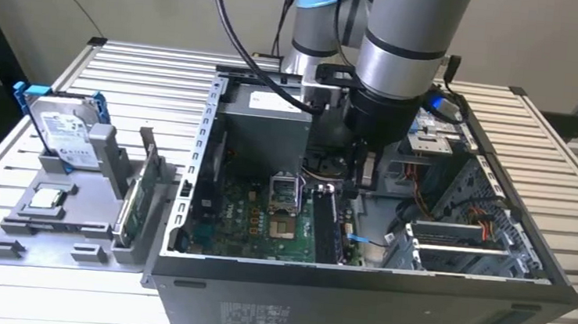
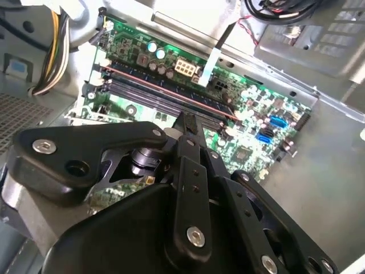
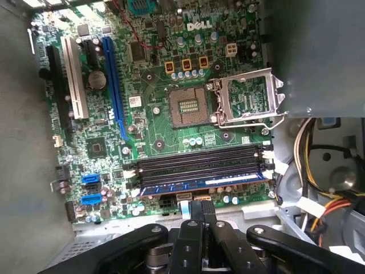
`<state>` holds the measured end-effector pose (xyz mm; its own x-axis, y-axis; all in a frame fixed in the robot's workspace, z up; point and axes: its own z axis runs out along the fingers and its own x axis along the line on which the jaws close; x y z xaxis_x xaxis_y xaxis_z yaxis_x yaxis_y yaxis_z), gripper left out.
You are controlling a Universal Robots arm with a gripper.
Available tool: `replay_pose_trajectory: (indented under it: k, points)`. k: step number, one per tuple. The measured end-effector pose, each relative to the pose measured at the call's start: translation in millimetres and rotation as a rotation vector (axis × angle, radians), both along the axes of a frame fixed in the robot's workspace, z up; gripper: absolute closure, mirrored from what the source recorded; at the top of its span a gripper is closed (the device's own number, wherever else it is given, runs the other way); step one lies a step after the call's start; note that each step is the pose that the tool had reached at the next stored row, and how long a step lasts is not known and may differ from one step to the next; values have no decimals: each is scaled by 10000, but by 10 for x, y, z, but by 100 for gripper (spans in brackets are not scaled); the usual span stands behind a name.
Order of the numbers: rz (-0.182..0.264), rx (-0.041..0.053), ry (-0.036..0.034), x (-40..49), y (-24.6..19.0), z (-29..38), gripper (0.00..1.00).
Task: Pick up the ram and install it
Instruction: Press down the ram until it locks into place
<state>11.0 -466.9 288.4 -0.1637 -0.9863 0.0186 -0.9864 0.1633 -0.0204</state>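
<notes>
In the exterior view my one arm reaches down into the open computer case (image 1: 362, 290), which lies on the slatted bench (image 1: 130, 69). My gripper (image 1: 353, 185) hangs just above the motherboard (image 1: 252, 222), near its memory slots; its tips are dark against a dark background there, so I cannot tell from here how they stand. Beside the case, at the exterior view's left, one grey holder tray (image 1: 53, 224) carries three things: a hard drive in a blue frame (image 1: 62, 130) standing upright, a small square chip (image 1: 47, 198) lying flat, and a green circuit card (image 1: 135, 196) standing on edge. The far wall of the case is hidden behind my arm.

In the second wrist view my black gripper fingers (image 2: 188, 128) come together to a narrow point, pressed closed with nothing between them, right over the row of memory slots (image 2: 165, 94). My own linkage covers much of the board there.

In the first wrist view I count four long slots. The ram (image 3: 202, 184) sits in the one nearest my gripper (image 3: 201, 208), a blue-edged stick lying along its slot. The other three slots (image 3: 199, 162) look dark. One open processor socket (image 3: 189, 106) lies farther on, its metal frame (image 3: 251, 100) flipped aside.
</notes>
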Motion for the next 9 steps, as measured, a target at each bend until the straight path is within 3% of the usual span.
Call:
replay_pose_trajectory:
  k: [9]
  points:
    - [-1,1,5,0,0,0,89]
